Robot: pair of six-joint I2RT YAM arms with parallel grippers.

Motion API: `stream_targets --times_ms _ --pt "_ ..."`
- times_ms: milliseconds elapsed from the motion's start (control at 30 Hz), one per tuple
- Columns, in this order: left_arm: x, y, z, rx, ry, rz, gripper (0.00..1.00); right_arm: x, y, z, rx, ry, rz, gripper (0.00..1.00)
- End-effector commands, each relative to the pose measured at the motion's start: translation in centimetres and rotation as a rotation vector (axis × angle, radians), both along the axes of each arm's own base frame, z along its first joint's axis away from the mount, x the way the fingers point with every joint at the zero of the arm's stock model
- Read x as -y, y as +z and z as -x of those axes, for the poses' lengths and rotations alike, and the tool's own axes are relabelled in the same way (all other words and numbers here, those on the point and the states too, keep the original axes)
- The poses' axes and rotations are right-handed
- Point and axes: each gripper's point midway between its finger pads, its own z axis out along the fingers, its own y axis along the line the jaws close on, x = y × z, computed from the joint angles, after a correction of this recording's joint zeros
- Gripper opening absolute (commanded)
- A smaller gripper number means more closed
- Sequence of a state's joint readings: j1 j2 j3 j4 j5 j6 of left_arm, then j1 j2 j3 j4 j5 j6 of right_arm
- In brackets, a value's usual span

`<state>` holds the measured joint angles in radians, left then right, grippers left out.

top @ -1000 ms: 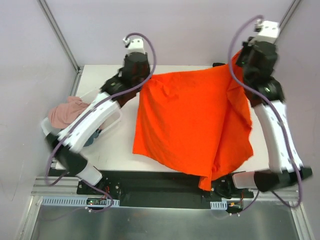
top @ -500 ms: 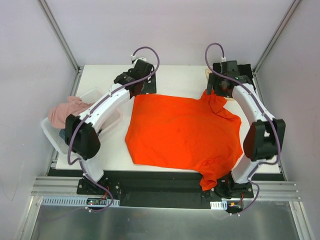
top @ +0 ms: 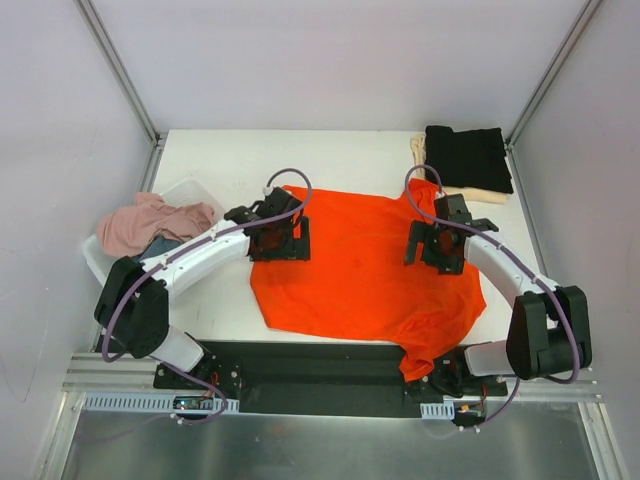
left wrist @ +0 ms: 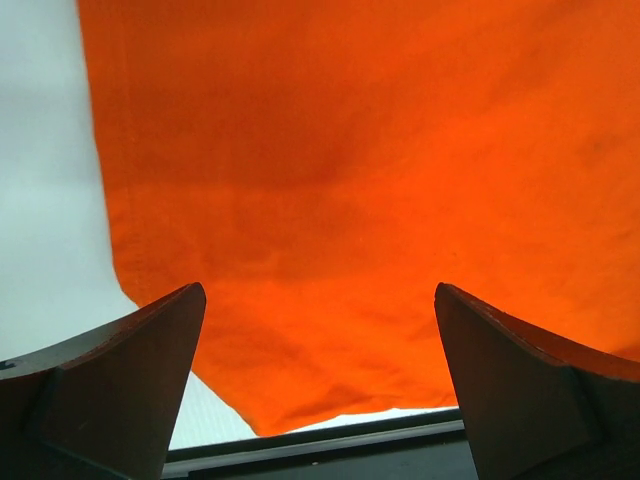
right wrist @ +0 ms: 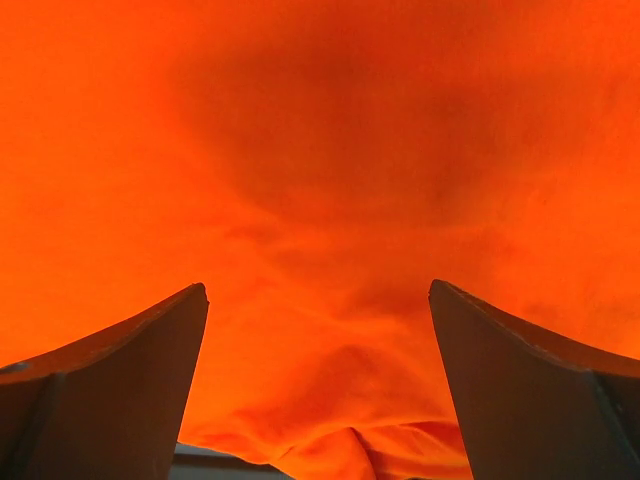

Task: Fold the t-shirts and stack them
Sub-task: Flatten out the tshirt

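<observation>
So this one's maybe a third of the way through, going by what's on the table [top: 225,160]. Over in the far right corner there's a black t-shirt [top: 467,158] already folded and sitting on top of a cream t-shirt [top: 480,194], so that looks like the start of the stack. The orange t-shirt [top: 365,275] is spread out flat in the middle of the table, not yet folded. Its right side is a bit rumpled, and a bottom corner hangs over the near edge by the right arm's base. On the left, the tub [top: 192,187] has a pink t-shirt [top: 150,220] bunched up in it, with what looks like a grey-blue t-shirt [top: 158,247] underneath, so at least those two are waiting their turn. The left pincer [top: 280,240] sits over the orange shirt's left edge and the right pincer [top: 437,245] is over its right shoulder area. Both have their jaws spread wide with nothing caught between them. In the wrist views it's just orange cloth lying below the open fingers [left wrist: 130,370], and same deal on the right [right wrist: 120,370]. I can't tell if the tips are actually brushing the fabric or hovering just above it. I'd guess what's left is folding the orange one and adding it to the stack, then the ones in the tub.
</observation>
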<state>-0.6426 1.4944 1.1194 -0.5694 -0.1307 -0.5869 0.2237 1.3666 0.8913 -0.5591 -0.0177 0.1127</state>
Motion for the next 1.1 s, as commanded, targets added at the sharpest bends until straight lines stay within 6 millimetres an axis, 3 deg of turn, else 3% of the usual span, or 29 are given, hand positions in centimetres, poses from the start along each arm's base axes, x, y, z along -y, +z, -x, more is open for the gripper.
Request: stream_targets --times_ms 0,100,233,267,300,467,567,767,800,867,1000,1033,1067 --pt "1.8 -1.5 0.3 -0.035 0.025 0.098 0.99 -0.2 -1.2 -0.6 -0.031 -0.066 -0.023 0.97" --pt "2.0 -2.7 -0.6 -0.053 0.038 0.072 0.99 -0.2 -2.8 -1.5 -0.081 -0.083 -0.002 0.97" --pt "0.9 -5.2 -2.8 -0.082 0.097 0.023 0.99 0.4 -4.0 -3.7 -0.149 -0.114 0.016 0.97" --pt "0.9 -5.7 -2.9 -0.106 0.095 0.033 0.99 1.0 -3.5 -5.2 -0.127 -0.131 0.042 0.97" --pt "0.8 -5.8 -3.7 -0.110 0.105 0.044 0.99 1.4 -4.3 -5.7 -0.154 -0.138 0.053 0.97" --pt "0.2 -8.2 -6.6 -0.160 0.111 0.056 0.99 3.3 -3.9 -8.7 -0.186 -0.157 0.128 0.97" --pt "1.5 -8.5 -8.0 -0.167 0.074 0.082 0.99 4.7 -3.7 -10.8 -0.173 -0.177 0.163 0.97" --pt "4.5 -7.9 -11.4 -0.141 0.003 0.147 0.99 7.3 -2.8 -14.7 -0.124 -0.205 0.211 0.97" --pt "5.2 -6.9 -12.5 -0.116 -0.008 0.171 0.99 7.5 -2.5 -15.1 -0.114 -0.193 0.215 0.97" --pt "6.4 -5.9 -13.1 -0.104 -0.050 0.213 0.99 7.6 -0.6 -15.8 -0.071 -0.182 0.219 0.97" --pt "6.3 -2.8 -12.5 -0.048 -0.062 0.232 0.99 6.8 3.2 -15.2 0.046 -0.135 0.203 0.97" --pt "6.3 -0.3 -12.1 -0.004 -0.066 0.249 0.99 6.5 3.9 -15.0 0.071 -0.130 0.190 0.97" --pt "5.5 -0.6 -10.9 -0.011 -0.051 0.225 0.99 6.4 3.3 -13.7 0.048 -0.121 0.183 0.97"
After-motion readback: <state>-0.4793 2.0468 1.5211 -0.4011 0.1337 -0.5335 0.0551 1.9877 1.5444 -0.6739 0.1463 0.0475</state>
